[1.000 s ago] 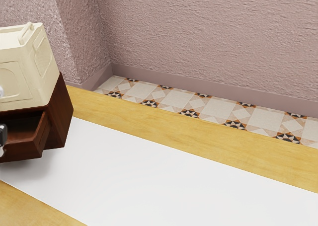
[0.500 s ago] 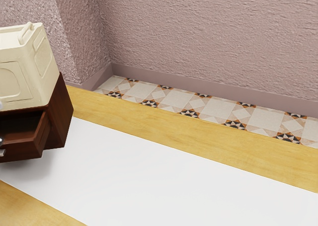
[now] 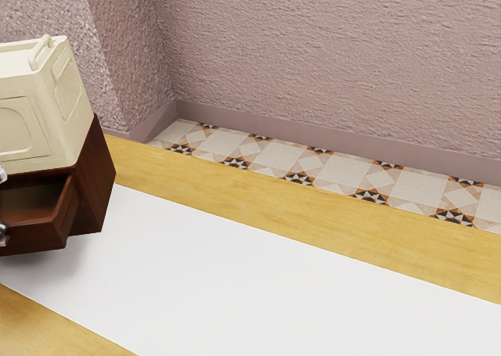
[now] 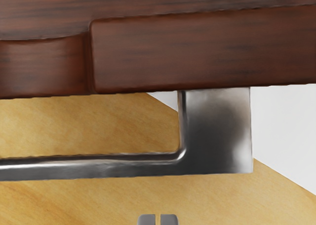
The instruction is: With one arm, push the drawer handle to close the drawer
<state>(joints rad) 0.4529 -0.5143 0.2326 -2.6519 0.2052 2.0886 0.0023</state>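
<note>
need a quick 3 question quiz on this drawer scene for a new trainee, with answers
1. Fill in the blank: the handle on the drawer looks to be made of ____.
2. True or false: the drawer is fully closed.
3. Short answer: what stands on top of the dark brown cabinet?

Key: 1. metal; 2. false, it stands open; 3. a cream canister.
</note>
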